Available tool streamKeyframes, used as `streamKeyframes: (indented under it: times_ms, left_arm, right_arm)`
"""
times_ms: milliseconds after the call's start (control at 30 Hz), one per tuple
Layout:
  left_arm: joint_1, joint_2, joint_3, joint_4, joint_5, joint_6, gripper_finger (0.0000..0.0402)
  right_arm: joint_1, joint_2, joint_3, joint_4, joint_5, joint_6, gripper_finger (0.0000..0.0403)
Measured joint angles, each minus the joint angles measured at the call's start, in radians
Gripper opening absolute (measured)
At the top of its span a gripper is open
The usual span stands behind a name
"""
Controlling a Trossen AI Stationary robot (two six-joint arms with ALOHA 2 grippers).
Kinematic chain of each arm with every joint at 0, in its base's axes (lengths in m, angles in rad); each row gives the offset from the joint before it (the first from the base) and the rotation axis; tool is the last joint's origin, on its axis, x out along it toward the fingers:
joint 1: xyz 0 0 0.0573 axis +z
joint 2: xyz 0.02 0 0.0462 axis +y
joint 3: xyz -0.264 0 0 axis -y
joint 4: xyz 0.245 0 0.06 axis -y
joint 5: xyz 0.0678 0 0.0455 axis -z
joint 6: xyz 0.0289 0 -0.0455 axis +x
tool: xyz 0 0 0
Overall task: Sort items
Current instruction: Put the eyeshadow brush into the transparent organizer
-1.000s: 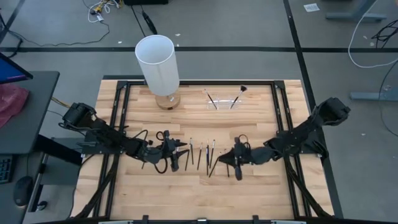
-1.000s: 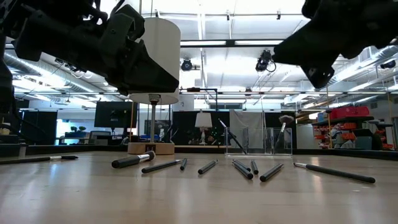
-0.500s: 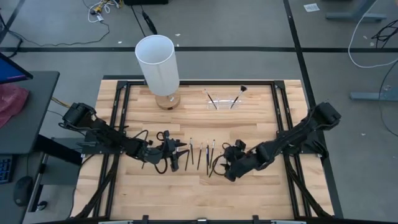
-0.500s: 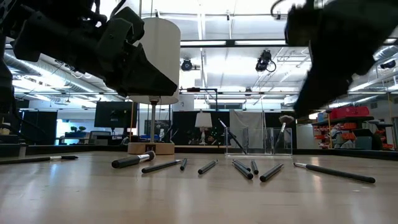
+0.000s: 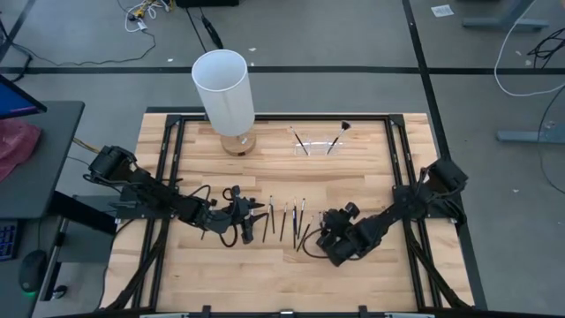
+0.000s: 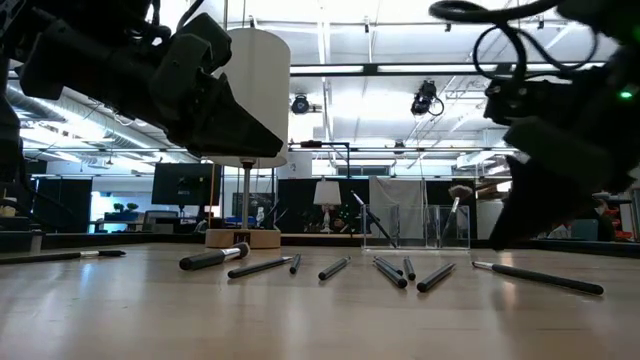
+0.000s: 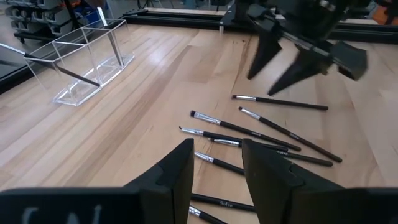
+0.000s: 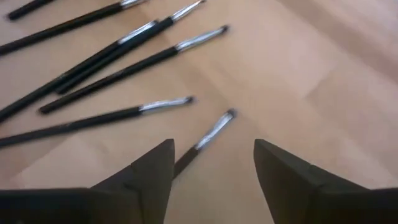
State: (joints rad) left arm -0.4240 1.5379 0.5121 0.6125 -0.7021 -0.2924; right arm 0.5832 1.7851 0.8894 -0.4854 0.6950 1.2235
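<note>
The right pincer [image 8: 210, 163] hangs with its fingers apart, empty, over the wooden surface [image 8: 323, 74]. Just ahead between them lies a thin dark silver-ferruled brush [image 8: 208, 135], long axis running away from the pincer. The left pincer [image 7: 216, 165], also parted, waits farther off.

Bare surface [image 5: 353, 181] is left between scattered brushes [image 5: 287, 216] and clear holder [image 5: 316, 143]; flanks beside the brushes are blocked by left claw [image 5: 250, 221] and right claw [image 5: 322, 237].
</note>
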Motion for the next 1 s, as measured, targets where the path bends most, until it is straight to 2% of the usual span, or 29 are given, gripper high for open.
streamKeyframes:
  times_ms: [133, 333, 567, 767, 867, 1000]
  left_arm:
    - [0.0, 0.0, 0.0, 0.002, 0.0, -0.004, 0.0138]
    - [0.0, 0.0, 0.0, 0.003, 0.0, -0.011, 0.0138]
    - [0.0, 0.0, 0.0, 0.004, 0.0, -0.011, 0.0138]
    - [0.0, 0.0, 0.0, 0.005, 0.0, -0.012, 0.0138]
    - [0.0, 0.0, 0.0, 0.005, 0.0, -0.011, 0.0138]
    - [0.0, 0.0, 0.0, 0.005, 0.0, -0.012, 0.0138]
  right_arm:
    - [0.022, 0.036, -0.054, 0.156, -0.002, 0.003, 0.0209]
    - [0.052, 0.085, -0.149, 0.292, 0.075, 0.044, 0.0184]
    - [0.088, 0.092, -0.232, 0.364, 0.154, 0.07, 0.0115]
    - [0.085, 0.095, -0.267, 0.432, 0.2, 0.026, 0.006]
    - [0.085, 0.097, -0.269, 0.441, 0.208, 0.01, 0.0055]
    - [0.082, 0.098, -0.269, 0.447, 0.207, -0.003, 0.0078]
